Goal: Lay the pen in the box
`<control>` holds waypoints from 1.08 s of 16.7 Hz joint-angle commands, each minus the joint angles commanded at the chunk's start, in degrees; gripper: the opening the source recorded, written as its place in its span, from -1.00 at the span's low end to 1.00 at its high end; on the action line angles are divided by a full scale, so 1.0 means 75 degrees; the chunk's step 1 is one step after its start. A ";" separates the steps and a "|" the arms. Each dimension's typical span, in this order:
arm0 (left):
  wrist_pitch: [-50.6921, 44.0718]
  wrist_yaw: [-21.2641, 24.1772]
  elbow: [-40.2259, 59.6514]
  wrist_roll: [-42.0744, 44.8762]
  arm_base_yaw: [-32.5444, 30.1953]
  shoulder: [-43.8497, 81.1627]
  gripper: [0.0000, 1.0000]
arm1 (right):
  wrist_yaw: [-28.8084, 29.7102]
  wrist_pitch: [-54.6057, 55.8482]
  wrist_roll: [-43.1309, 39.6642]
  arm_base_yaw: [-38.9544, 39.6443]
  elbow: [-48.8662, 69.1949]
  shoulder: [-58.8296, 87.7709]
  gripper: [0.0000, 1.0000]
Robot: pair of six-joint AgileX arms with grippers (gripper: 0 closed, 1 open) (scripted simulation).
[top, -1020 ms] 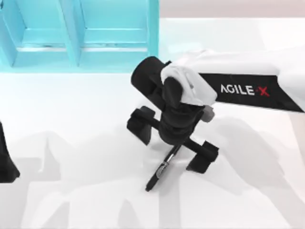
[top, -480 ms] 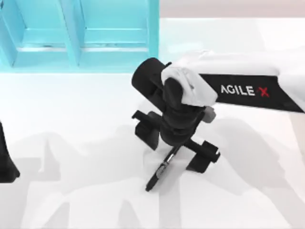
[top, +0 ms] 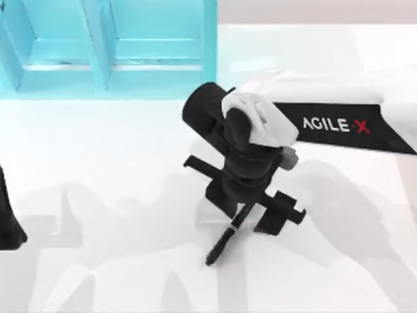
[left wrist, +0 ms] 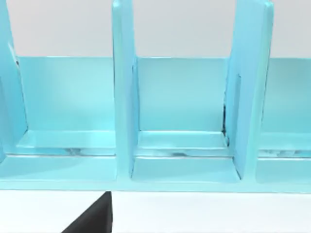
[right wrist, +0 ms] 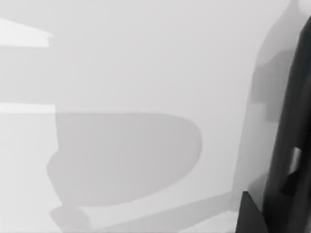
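Note:
The slim black pen (top: 225,240) lies slanted near the middle of the white table, its upper end running up between my right gripper's fingers. That right gripper (top: 246,207) points down over it, with one finger (top: 218,192) on the pen's left and the other on its right, closed in against the pen. In the right wrist view the pen (right wrist: 291,145) is a dark shaft with a silver band. The teal box (top: 104,78), split into compartments by upright walls, stands at the back left. My left gripper (top: 8,218) is parked at the table's left edge.
The left wrist view faces the box's open compartments (left wrist: 180,141) and their dividing walls (left wrist: 124,97). Bare white table (top: 98,195) stretches between the pen and the box. The right arm's white and black forearm (top: 339,120) reaches in from the right.
My right gripper's fingers have drawn together around the pen's upper end. The pen's lower tip has shifted slightly to the right. The left arm has not moved.

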 joint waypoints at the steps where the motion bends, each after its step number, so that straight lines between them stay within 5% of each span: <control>1: 0.0000 0.0000 0.0000 0.0000 0.0000 0.0000 1.00 | 0.0000 0.0000 0.0000 0.0000 0.0000 0.0000 -1.00; 6: 0.0000 0.0000 0.0000 0.0000 0.0000 0.0000 1.00 | 0.0000 0.0000 0.0000 0.0000 0.0000 0.0000 -1.00; 18: 0.0000 0.0000 0.0000 0.0000 0.0000 0.0000 1.00 | 0.0118 -0.3330 -0.0310 -0.0055 0.1953 -0.1229 -1.00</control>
